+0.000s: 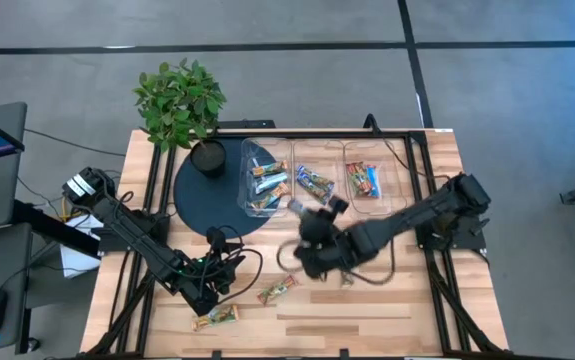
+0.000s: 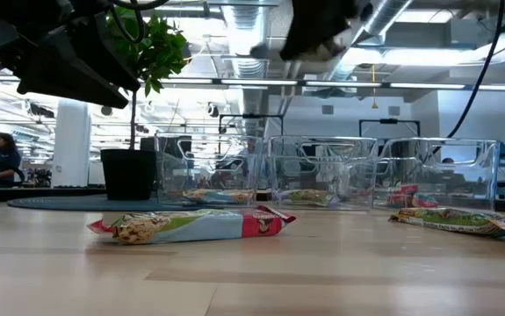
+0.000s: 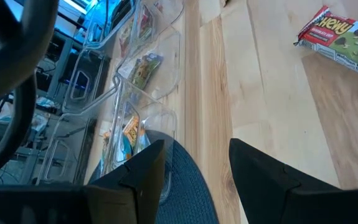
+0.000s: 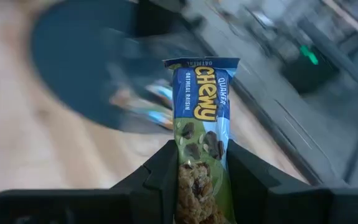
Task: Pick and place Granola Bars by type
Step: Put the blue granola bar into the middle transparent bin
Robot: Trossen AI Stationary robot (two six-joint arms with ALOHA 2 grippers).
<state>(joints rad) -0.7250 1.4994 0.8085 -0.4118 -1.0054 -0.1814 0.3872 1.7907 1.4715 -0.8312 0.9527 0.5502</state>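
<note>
Our right pincer clamps a light, slippery blue-and-green wrapped oatmeal-raisin granola bar across its narrow sides; left pincer stands apart.

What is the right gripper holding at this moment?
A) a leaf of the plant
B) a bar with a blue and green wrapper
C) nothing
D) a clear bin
B: in the right wrist view, the right gripper is shut on a blue-green granola bar that stands up between its fingers.
</note>
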